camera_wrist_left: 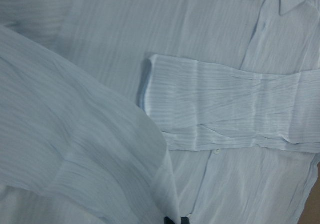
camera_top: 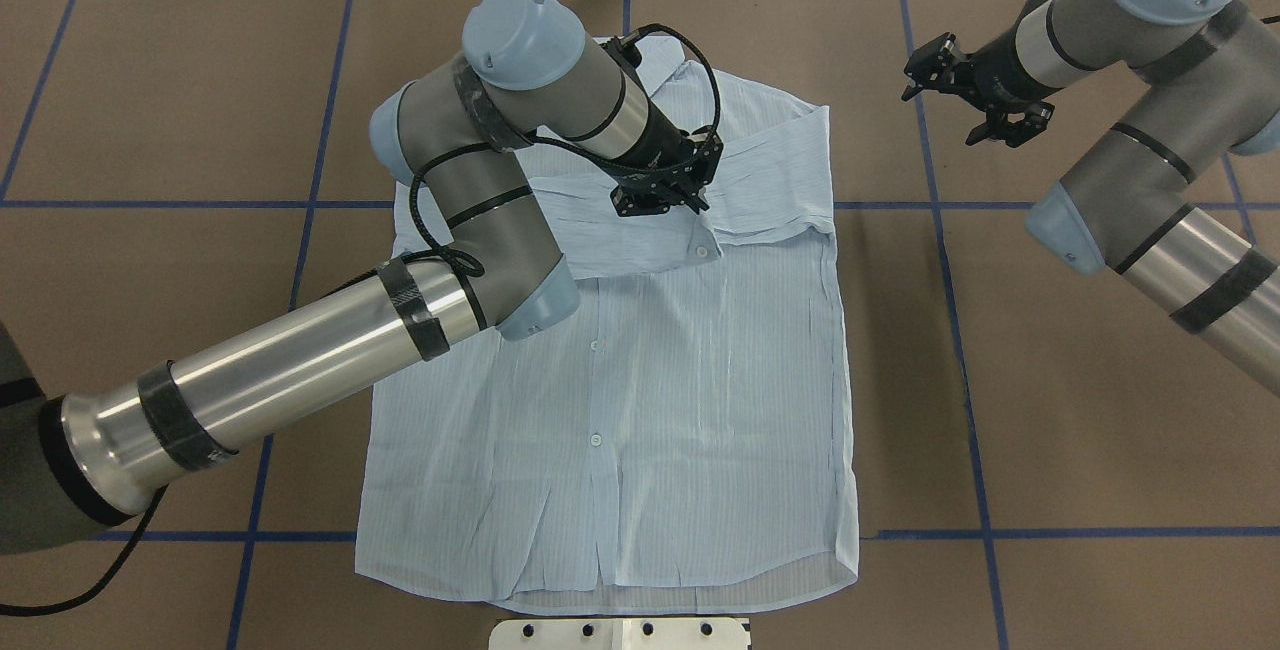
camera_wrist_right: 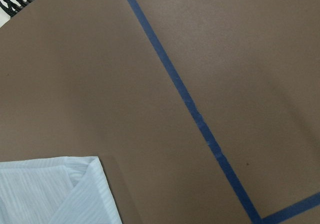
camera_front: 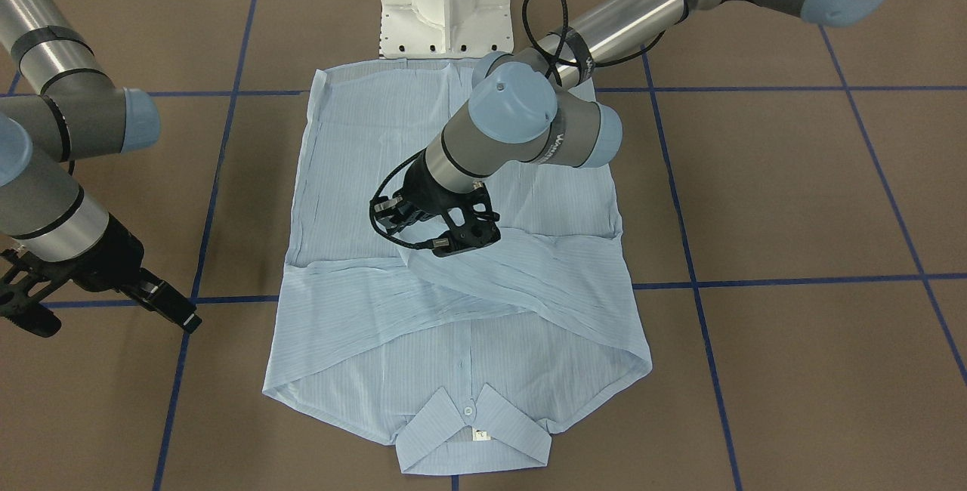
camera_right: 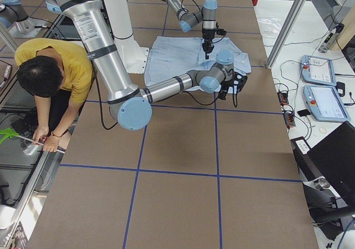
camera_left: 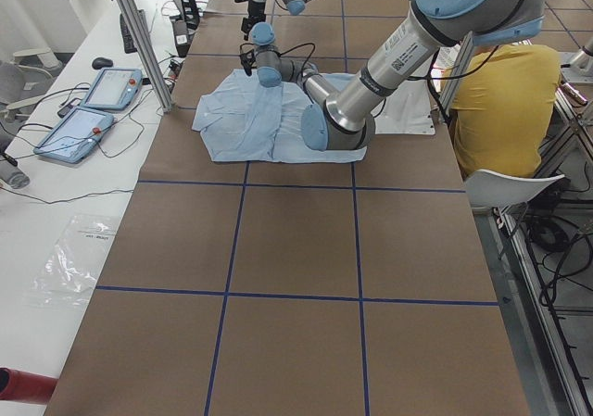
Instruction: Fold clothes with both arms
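Light-blue striped shirt (camera_top: 680,380) lies spread front-up at mid desk (camera_front: 793,196), buttoned. Collar (camera_front: 472,430) with small white neck tag (camera_front: 481,434) is at the side away from the robot; hem is just beside the white pedestal (camera_front: 446,0). Both sleeves are folded inward over the chest. One sleeve (camera_wrist_left: 240,109) lies flat across the placket, its cuff end past the button line. The other sleeve (camera_front: 544,279) runs diagonally over it. Left end effector (camera_front: 457,238) is low over the shirt's middle, clenched on the tip of that diagonal sleeve; in the left wrist view the cloth rises toward the camera. Right end effector (camera_front: 113,321) is off the cloth, over bare brown desk near a blue tape line (camera_wrist_right: 190,109), fingers spread wide and holding nothing.
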